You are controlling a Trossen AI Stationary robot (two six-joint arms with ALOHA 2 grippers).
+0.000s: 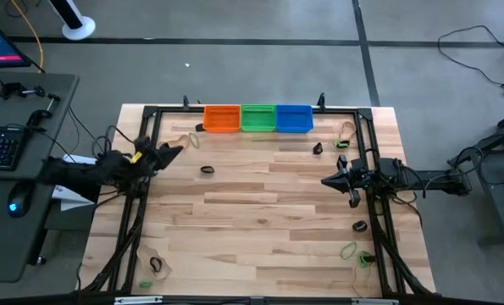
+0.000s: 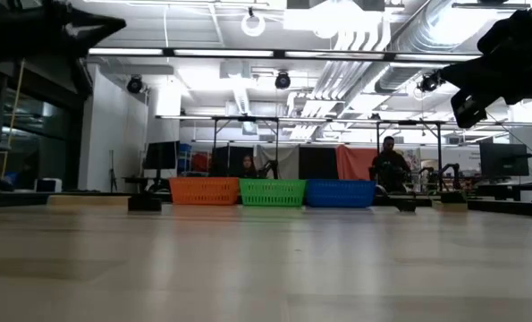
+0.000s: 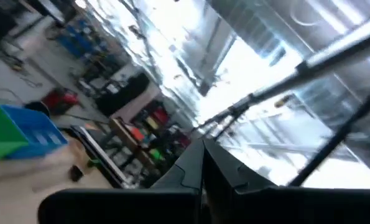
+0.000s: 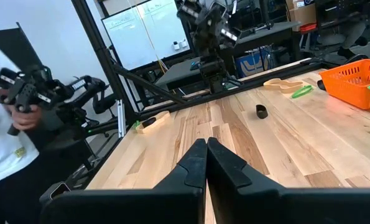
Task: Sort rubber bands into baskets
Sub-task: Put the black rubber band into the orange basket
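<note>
High view: no readable writing showing. Orange basket (image 1: 222, 118), green basket (image 1: 257, 117), blue basket (image 1: 294, 118), slotted plastic, sitting in touching row at far edge of pale plank table (image 1: 260, 212). Thin rubber bands lying scattered: black one (image 1: 207, 170) left of centre, green one (image 1: 348, 250) near right rail. Left gripper (image 1: 177, 151) and right gripper (image 1: 326, 180) hovering, fingers pressed together, holding nothing.

Low view: baskets standing side by side at far edge.

Right wrist view: whiteboard (image 4: 144, 34) scribbles unreadable.
</note>
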